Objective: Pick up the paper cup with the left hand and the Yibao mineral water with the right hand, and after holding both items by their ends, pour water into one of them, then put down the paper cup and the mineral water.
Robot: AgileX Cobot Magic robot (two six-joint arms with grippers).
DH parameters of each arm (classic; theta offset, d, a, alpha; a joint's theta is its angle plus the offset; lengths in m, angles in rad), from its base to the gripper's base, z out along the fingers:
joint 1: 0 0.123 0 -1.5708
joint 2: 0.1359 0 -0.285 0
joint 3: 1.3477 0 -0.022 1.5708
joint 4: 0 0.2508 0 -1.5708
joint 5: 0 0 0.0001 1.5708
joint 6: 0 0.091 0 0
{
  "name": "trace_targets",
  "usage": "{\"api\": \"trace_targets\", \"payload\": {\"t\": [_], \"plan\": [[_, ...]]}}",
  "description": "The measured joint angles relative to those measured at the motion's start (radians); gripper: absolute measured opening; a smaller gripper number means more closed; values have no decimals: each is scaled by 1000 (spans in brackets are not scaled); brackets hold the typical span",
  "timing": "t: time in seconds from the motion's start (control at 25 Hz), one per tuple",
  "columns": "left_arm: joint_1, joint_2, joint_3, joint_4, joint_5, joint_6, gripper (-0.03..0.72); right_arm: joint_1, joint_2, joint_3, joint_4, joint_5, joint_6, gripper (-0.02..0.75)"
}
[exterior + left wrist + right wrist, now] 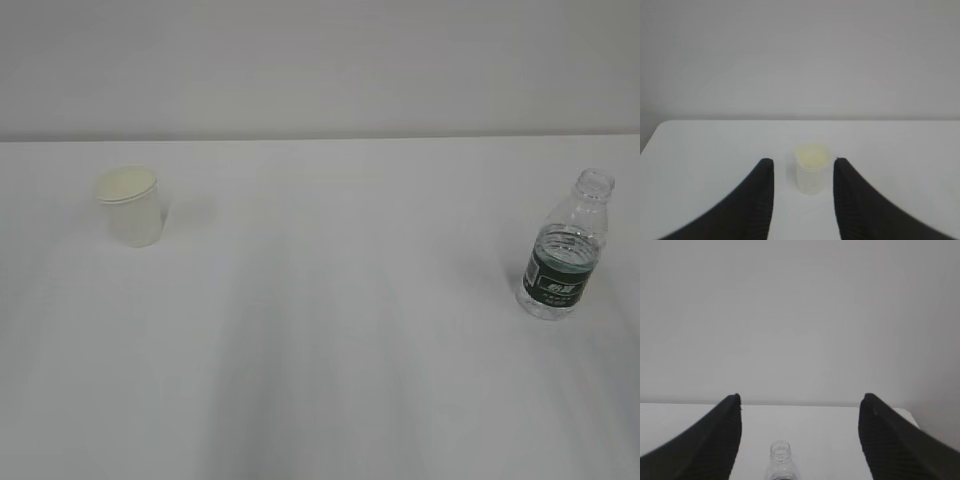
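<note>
The paper cup (131, 206) stands upright at the left of the white table (320, 330), white with a cream inside. The Yibao mineral water (563, 249) stands upright at the right, uncapped, with a dark green label. Neither arm shows in the exterior view. In the left wrist view my left gripper (803, 162) is open and empty, the cup (812, 168) standing beyond and between its fingertips, apart from them. In the right wrist view my right gripper (800, 398) is wide open and empty, with the bottle's open neck (780, 455) low between the fingers.
A plain grey wall (320, 60) stands behind the table's far edge. The table's left corner (660, 131) shows in the left wrist view and its right corner (907, 416) in the right wrist view.
</note>
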Motion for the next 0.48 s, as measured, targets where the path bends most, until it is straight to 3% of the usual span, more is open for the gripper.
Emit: {"api": "trace_targets", "payload": {"t": [0.28,0.48], "plan": [[0,112,0,0,-190,3,287,0,105,0,0,-59,0,552],[0,200,0,-5,-271,2,287,0,184,28,2,-234,2,552]]}}
